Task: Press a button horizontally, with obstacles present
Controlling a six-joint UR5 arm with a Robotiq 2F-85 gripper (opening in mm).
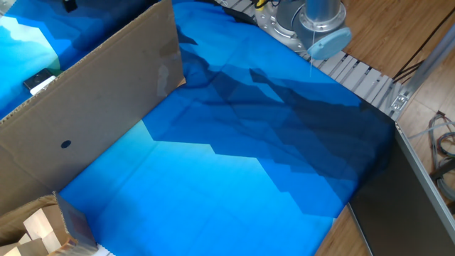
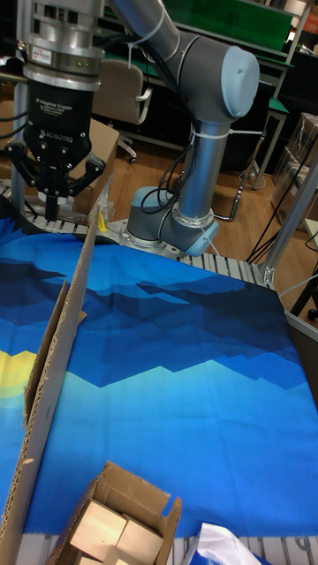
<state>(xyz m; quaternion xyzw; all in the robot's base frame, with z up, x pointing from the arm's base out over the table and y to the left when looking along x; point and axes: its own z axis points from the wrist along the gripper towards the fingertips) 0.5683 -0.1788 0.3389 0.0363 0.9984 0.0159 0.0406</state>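
Observation:
The obstacle, a long brown cardboard panel (image 1: 92, 92), stands on edge across the left of the blue cloth, with a dark round hole (image 1: 65, 144) and a taped patch (image 1: 168, 71). In the tall fixed view the cardboard panel (image 2: 57, 353) runs edge-on. Behind it a small white box (image 1: 40, 81) with a dark top peeks over the panel's edge; the red button itself is hidden. My gripper (image 2: 52, 210) hangs on the far side of the panel, its fingers meeting in one dark stem, shut on nothing. Only its dark tip (image 1: 69, 5) shows in the fixed view.
An open cardboard box of pale wooden blocks (image 1: 39, 229) sits at the near left corner, also seen as the cardboard box (image 2: 115, 521). The arm's base (image 1: 313, 21) stands at the back on a ribbed metal rail (image 1: 362, 78). Blue cloth (image 1: 234, 171) covers the table.

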